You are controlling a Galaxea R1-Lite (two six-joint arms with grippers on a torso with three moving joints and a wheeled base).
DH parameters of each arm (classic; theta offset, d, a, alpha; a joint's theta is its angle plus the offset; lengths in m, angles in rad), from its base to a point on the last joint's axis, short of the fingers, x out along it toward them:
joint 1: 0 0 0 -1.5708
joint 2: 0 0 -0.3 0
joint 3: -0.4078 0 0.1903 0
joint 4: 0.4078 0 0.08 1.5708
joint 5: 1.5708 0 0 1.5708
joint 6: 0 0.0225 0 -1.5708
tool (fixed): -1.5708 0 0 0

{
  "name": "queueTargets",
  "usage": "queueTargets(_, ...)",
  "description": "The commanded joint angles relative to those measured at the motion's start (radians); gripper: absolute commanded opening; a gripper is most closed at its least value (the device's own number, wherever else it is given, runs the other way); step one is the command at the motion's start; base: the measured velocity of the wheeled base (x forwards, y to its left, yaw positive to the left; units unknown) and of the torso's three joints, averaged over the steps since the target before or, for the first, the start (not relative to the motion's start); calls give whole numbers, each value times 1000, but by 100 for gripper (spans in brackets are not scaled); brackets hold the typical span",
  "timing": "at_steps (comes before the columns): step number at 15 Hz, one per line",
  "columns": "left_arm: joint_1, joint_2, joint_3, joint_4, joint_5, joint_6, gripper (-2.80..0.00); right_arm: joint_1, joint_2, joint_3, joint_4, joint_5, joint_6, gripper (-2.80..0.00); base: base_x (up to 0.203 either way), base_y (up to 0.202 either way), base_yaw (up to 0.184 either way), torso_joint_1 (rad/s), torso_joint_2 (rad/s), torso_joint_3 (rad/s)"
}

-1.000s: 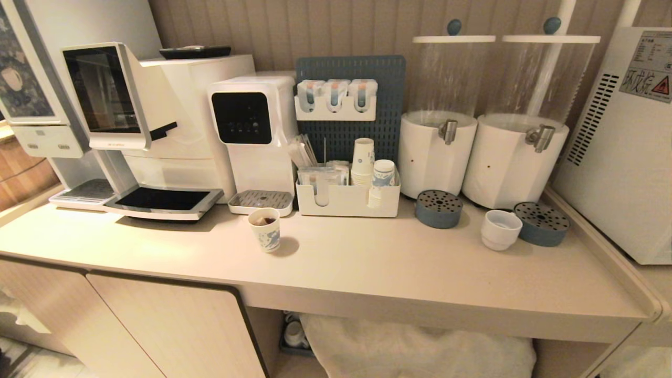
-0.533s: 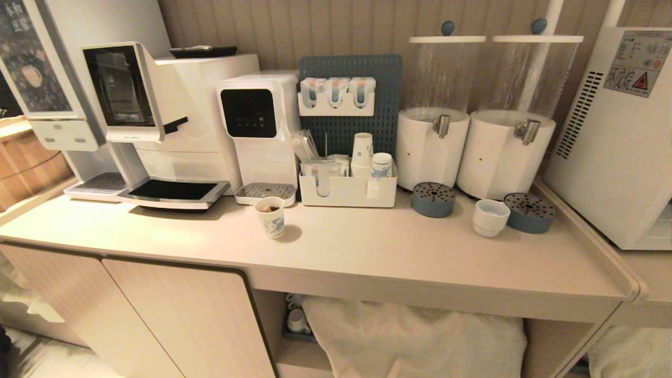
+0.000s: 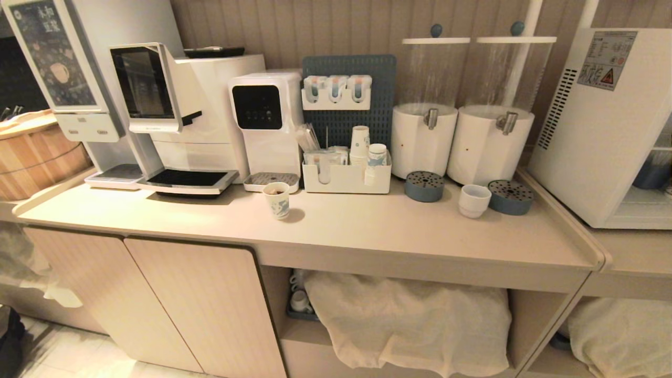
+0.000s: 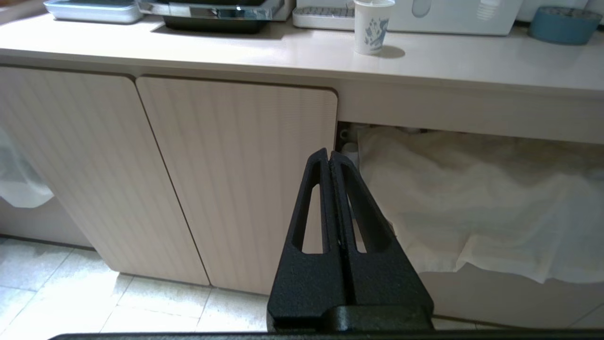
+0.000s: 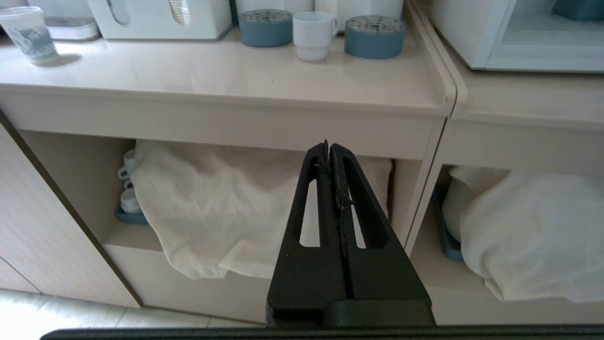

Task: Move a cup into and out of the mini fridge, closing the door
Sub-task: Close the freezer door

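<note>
Since a second ago the head camera and both grippers have shifted; nothing on the beige counter point(image 3: 367, 231) has moved. A small squat white cup point(image 3: 474, 200) stands between two blue-grey perforated drip trays point(image 3: 424, 186), left of the white boxy mini fridge point(image 3: 588, 126). Both the left gripper point(image 4: 329, 158) and right gripper point(image 5: 329, 148) hang pinched together, empty, below counter height.

- The cup point(image 3: 474, 200), small, white, upright, stands on the counter between two blue-grey drip trays.
- The mini fridge point(image 3: 598, 126), white and boxy, sits at the right.
</note>
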Motion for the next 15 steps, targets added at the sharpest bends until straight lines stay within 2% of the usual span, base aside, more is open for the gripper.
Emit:
queueTargets(1, 1, 0, -1, 1, 0, 0, -280, 0, 3, 0, 0, 1, -1, -280, 0, 0, 0, 0, 0, 0)
queueTargets(3, 1, 0, -1, 1, 0, 0, -280, 0, 3, 0, 0, 1, -1, -280, 0, 0, 0, 0, 0, 0)
queueTargets(5, 1, 0, -1, 1, 0, 0, -280, 0, 3, 0, 0, 1, -1, -280, -1, -122, 2, 3, 0, 1)
queueTargets(15, 1, 0, -1, -1, 0, 0, -280, 0, 3, 0, 0, 1, -1, -280, 0, -200, -10, 2, 3, 3)
